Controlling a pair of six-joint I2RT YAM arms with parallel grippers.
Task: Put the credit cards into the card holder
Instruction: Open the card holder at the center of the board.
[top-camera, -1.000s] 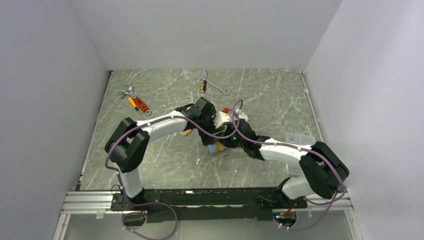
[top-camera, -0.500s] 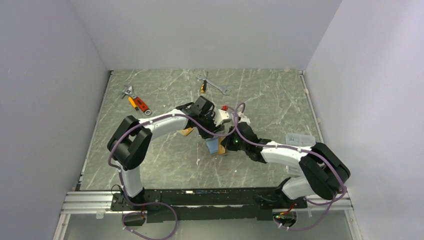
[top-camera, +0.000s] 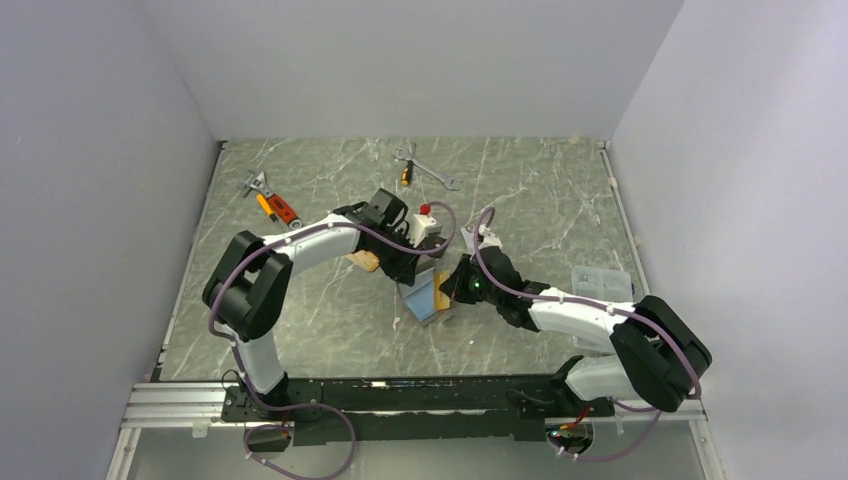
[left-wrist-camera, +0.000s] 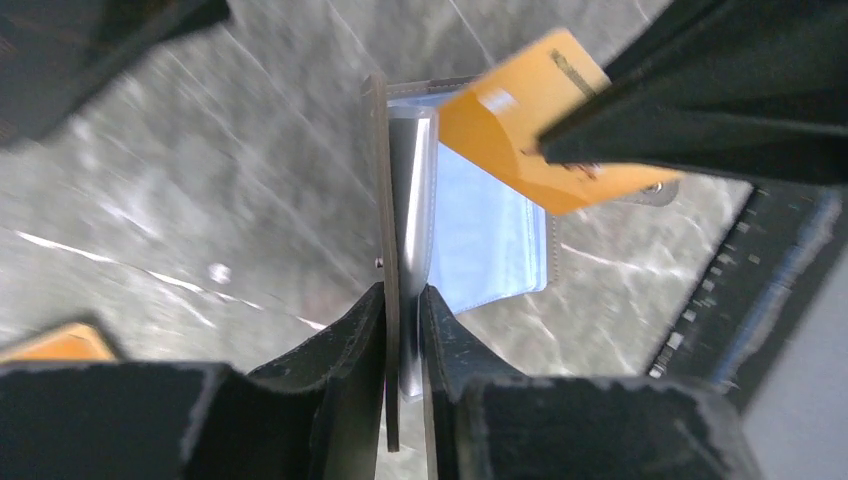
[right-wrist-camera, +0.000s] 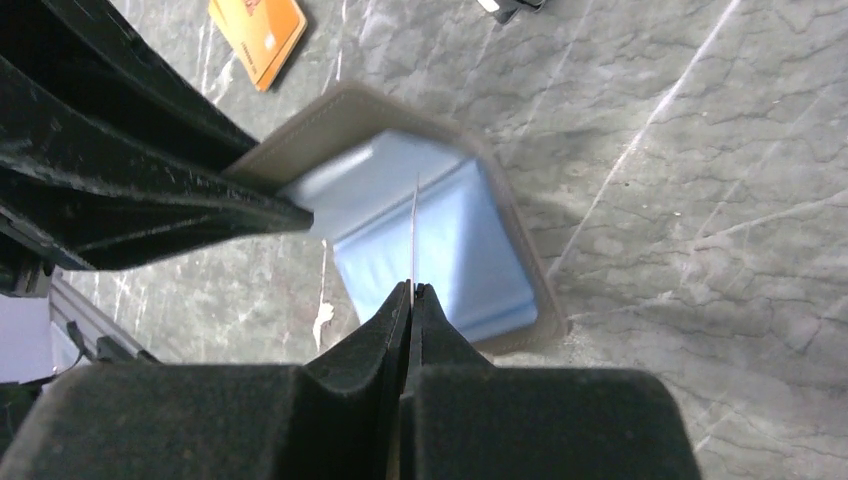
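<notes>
The card holder (top-camera: 423, 297) lies open on the table, light blue-grey inside (right-wrist-camera: 440, 240). My left gripper (left-wrist-camera: 403, 295) is shut on its raised taupe cover and inner flap (left-wrist-camera: 392, 180), seen edge-on. Clamped in my shut right gripper (right-wrist-camera: 411, 288) is an orange credit card (left-wrist-camera: 520, 120). The card hangs over the holder's blue pockets and shows only as a thin edge (right-wrist-camera: 413, 230) in the right wrist view. In the top view the two grippers, left (top-camera: 408, 270) and right (top-camera: 447, 287), meet over the holder. A second orange card (top-camera: 362, 261) lies flat on the table to the left.
A wrench and a screwdriver lie near the back, and tools with orange and red handles (top-camera: 272, 203) at the back left. A clear plastic box (top-camera: 600, 278) stands at the right. The loose orange card (right-wrist-camera: 258, 30) is beyond the holder in the right wrist view.
My left gripper has closed onto the holder's edge and drawn left. The holder has shifted left and nearer too; the right gripper with its card has hardly moved.
</notes>
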